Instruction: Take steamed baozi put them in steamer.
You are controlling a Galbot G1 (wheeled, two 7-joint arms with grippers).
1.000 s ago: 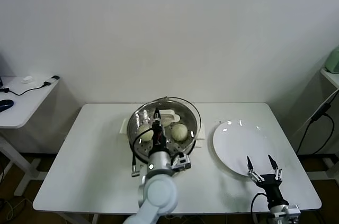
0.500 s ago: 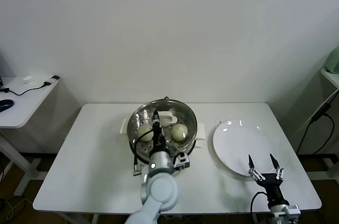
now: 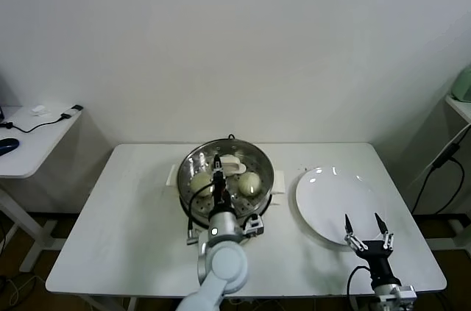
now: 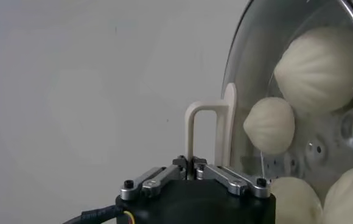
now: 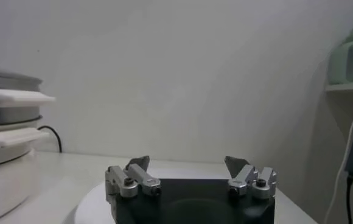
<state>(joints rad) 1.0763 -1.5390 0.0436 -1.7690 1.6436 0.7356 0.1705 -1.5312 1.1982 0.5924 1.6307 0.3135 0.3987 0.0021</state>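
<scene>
White table [image 3: 125, 208]; plain pale wall [image 3: 235, 39]

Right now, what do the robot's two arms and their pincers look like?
The left arm ends in a rounded silver-grey wrist housing with a small lit dot; its left pincer has a black body, silver linkages with black screws and a black cable looping alongside. The right pincer has the same black body, silver links and dark pointed fingers, with a black cable trailing below.
</scene>
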